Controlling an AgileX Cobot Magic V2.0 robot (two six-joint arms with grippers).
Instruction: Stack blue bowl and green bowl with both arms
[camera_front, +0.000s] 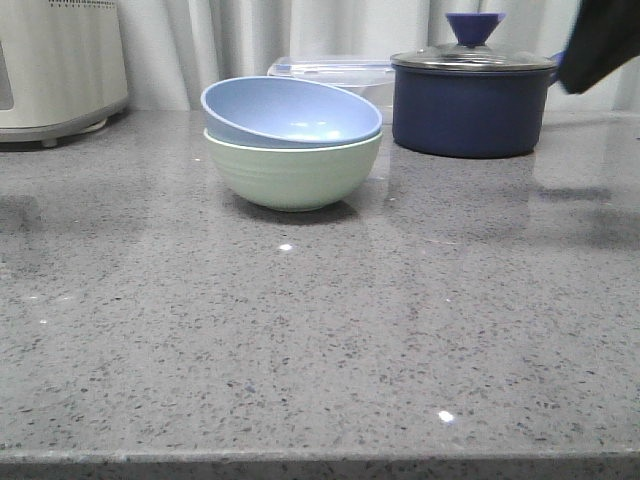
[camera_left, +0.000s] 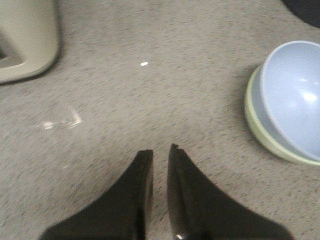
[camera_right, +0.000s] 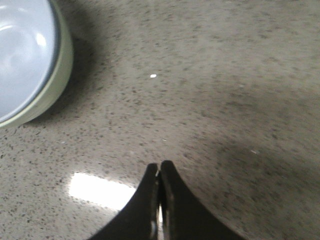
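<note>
Far left of the front view we've got a cream-white appliance (camera_front: 60, 65), cut off by the top and left edges, so we can't really say what it is. It sits on a speckled grey countertop (camera_front: 320, 340) that fills most of the frame.

Moving right, a bit left of centre in the upper half, the blue bowl (camera_front: 290, 112) sits inside the green bowl (camera_front: 293, 172). It's not seated flat: it tilts, with its left rim riding higher than the right one. Most of the blue bowl's outer wall is hidden inside the green one. Behind them there's a clear lidded container (camera_front: 335, 72), mostly blocked by the bowls and the pot, so only its top strip shows.

Right of that is a dark navy saucepan (camera_front: 472, 105) with a glass lid and a blue knob. In the upper right corner a black chunk of the right arm (camera_front: 603, 45) pokes in, cropped by the frame, no fingers visible there.

The wrist views help more. The left gripper (camera_left: 160, 148) hangs over bare counter with a narrow gap between its fingers, nothing held; the stacked bowls are at that frame's right edge, partly cropped. The right gripper (camera_right: 159, 163) has its fingers pressed together on nothing, with the bowls cut off in the upper left corner.
</note>
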